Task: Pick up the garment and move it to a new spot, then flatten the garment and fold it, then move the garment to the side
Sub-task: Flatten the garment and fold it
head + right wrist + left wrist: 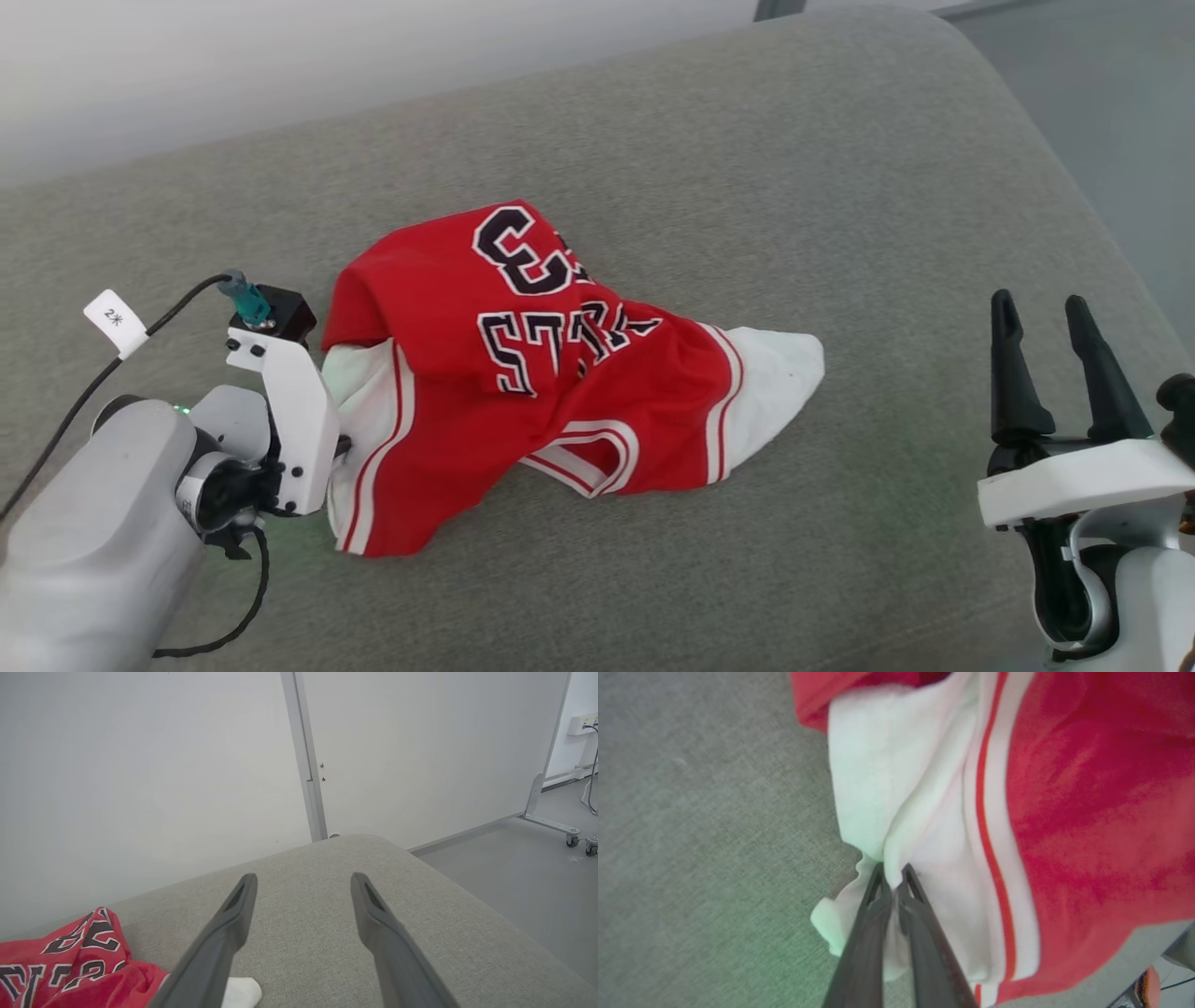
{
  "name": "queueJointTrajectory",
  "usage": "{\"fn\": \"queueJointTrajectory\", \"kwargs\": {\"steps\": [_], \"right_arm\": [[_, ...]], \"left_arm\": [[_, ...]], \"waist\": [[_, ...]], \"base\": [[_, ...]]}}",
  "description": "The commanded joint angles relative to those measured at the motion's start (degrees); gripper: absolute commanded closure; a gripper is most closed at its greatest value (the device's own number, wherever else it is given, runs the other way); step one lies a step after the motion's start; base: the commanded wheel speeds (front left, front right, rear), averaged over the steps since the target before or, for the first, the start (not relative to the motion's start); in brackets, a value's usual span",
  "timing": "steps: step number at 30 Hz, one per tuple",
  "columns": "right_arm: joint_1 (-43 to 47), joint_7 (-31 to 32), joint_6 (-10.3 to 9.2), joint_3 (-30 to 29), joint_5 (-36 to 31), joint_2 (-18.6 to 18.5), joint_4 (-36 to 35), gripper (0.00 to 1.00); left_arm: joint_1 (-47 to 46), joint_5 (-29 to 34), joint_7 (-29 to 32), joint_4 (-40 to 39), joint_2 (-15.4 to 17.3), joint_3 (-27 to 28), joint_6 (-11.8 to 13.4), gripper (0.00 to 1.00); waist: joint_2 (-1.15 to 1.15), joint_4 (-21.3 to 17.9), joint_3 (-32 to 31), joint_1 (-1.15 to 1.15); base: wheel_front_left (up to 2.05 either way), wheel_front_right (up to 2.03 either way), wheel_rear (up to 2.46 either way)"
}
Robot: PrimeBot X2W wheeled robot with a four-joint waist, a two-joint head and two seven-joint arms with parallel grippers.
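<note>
Lying in a rumpled heap near the middle of the grey cushion [794, 168], the garment [523, 373] looks neither flattened nor folded. From where I stand, the first pick-up and the move to a new spot seem done, the smoothing is under way, and the folding and the final shift aside are left to do. Its red body is bunched up, with the black lettering upside down and broken by creases. One white sleeve pokes out at 3 o'clock, another sits at 9 o'clock, and the striped trim curls along the 6 o'clock edge. At that 9 o'clock sleeve the left gripper [892, 882] has its fingers nearly together, pinching a ridge of white cloth between the tips. The cloth there is puckered, though most of the shirt rests on the cushion. Well apart, out at 4 o'clock, the right gripper [1039, 317] hovers with its fingers spread wide and holding nothing.
</note>
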Motion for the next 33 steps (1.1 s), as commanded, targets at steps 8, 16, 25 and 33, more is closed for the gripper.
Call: {"fn": "queueJointTrajectory", "kwargs": {"steps": [8, 16, 25, 33], "right_arm": [[0.2, 0.0, -0.04, -2.4, -1.4, 0.0, 0.5, 0.0], [0.4, 1.4, -0.04, -4.0, -2.1, 0.0, 0.0, 0.0], [0.3, 2.4, -0.04, -4.3, -2.3, 0.0, 0.0, 0.0], [0.5, 2.2, -0.04, -2.9, -2.3, 0.0, -0.6, 0.0]], "left_arm": [[2.2, -2.7, -2.8, -5.0, 3.5, 3.5, 1.1, 1.0], [9.8, -6.0, -2.0, -15.2, 10.1, 8.1, 8.8, 1.0], [20.6, -9.4, -5.3, -21.7, 12.7, 10.9, 12.2, 0.65], [16.4, -9.5, -3.7, -19.0, 13.3, 11.4, 11.3, 0.0]], "waist": [[0.0, 6.3, -1.6, 0.0], [0.0, 10.6, -2.6, 0.0], [0.0, 12.7, -2.2, 0.0], [0.0, 13.1, -2.7, 0.0]], "base": [[0.0, 0.0, 0.0], [0.0, 0.0, 0.0], [0.0, 0.0, 0.0], [0.0, 0.0, 0.0]]}}
